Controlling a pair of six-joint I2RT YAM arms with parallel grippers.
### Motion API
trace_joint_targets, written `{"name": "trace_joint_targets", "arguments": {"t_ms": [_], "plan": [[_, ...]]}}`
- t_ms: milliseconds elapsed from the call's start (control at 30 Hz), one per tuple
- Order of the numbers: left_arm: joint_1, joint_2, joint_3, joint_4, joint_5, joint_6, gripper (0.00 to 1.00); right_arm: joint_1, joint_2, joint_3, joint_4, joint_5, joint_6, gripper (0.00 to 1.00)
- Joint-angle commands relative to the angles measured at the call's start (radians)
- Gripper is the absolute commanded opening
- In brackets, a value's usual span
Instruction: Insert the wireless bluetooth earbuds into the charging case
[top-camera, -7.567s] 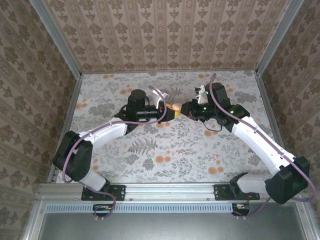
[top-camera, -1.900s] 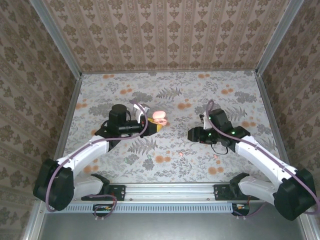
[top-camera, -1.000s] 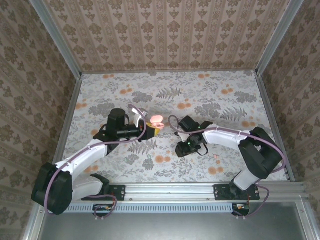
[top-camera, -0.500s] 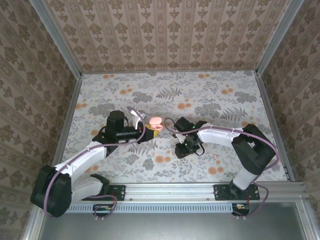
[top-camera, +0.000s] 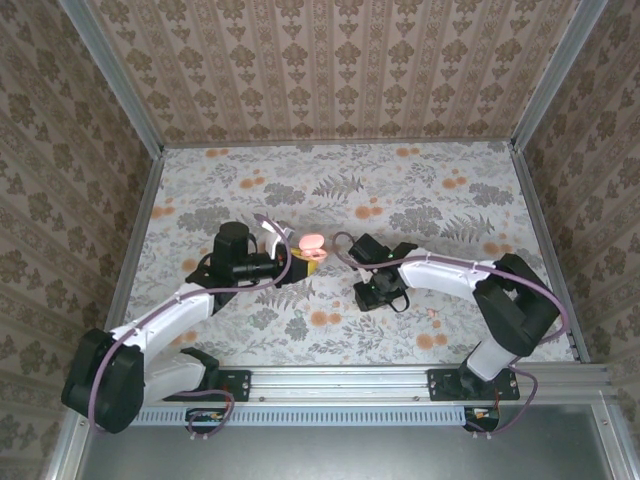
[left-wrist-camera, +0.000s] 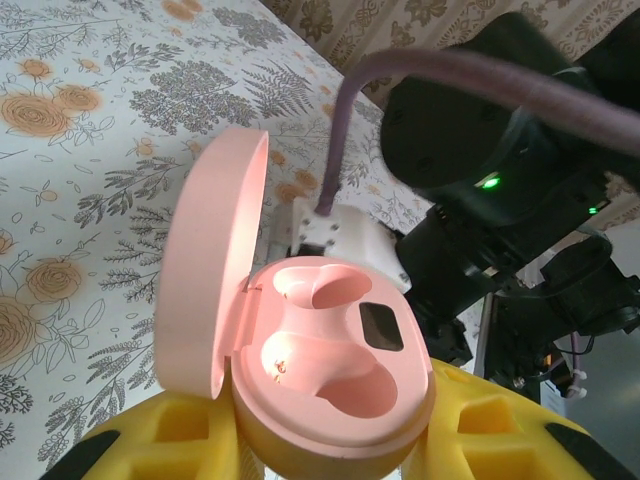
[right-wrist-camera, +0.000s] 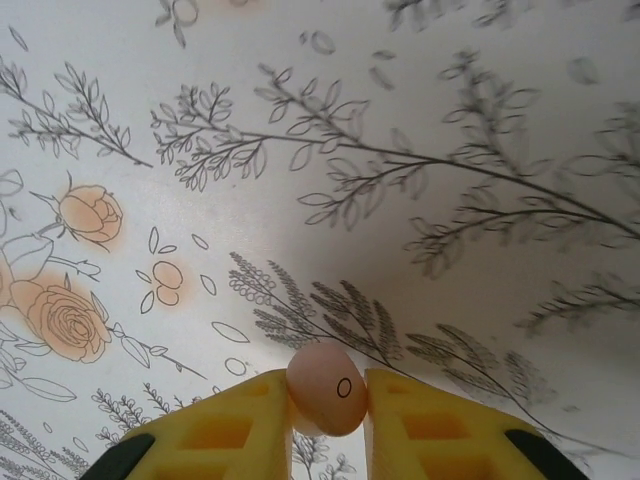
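L gripper (left-wrist-camera: 335, 452): clamped on charging case (left-wrist-camera: 335, 375) base btw the yellow pads. Held off the table, mouth tipped up so I get a clear drop-in.
Lid (left-wrist-camera: 212, 262): swung fully open to the side, out of the way.
Case contents: both wells empty.
R gripper (right-wrist-camera: 327, 418): pads pinched on earbud (right-wrist-camera: 327, 388), low over tablecloth (top-camera: 400, 190). Can't tell if it's off the cloth yet.
2nd earbud (top-camera: 434, 313): tiny pale speck on the cloth right of R gripper. Prob the other bud, too small to confirm.
Gap: R gripper near case, not touching.
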Motion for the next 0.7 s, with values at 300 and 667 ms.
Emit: {"name": "trace_joint_targets", "arguments": {"t_ms": [300, 667], "plan": [[-0.064, 0.094, 0.031, 0.184, 0.021, -0.003, 0.0, -0.004, -0.384, 0.036, -0.12, 0.172, 0.194, 0.22], [-0.172, 0.289, 0.146, 0.318, 0.0, 0.015, 0.0, 0.023, -0.559, 0.114, -0.124, 0.109, 0.309, 0.2]]}}
